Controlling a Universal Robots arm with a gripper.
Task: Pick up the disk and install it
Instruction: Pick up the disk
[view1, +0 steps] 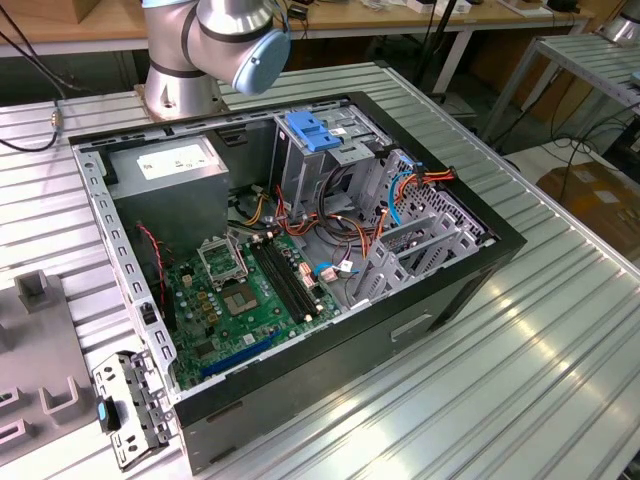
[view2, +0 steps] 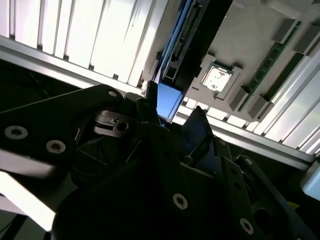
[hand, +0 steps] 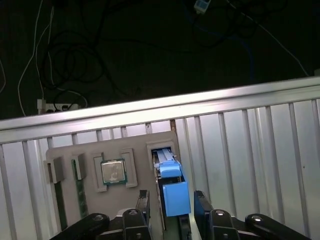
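Blue-railed disk (hand: 175, 200) stands edgewise in grey holder (hand: 75, 150) slot, directly between claw (hand: 172, 194) fingers (hand: 144, 200), which are spread, not pinching; chip (hand: 113, 171) just beside claw.

In the exterior view the light is bright and even, coming from above. The ribbed bench (view1: 500, 400) carries soft patches of glare, and the open computer case (view1: 330, 375) keeps mild shadows inside. In the second wrist view the bench slats are burnt to white and the tool (view2: 172, 117) is nearly a black silhouette. In the first wrist view all beyond the bench edge is very dark.
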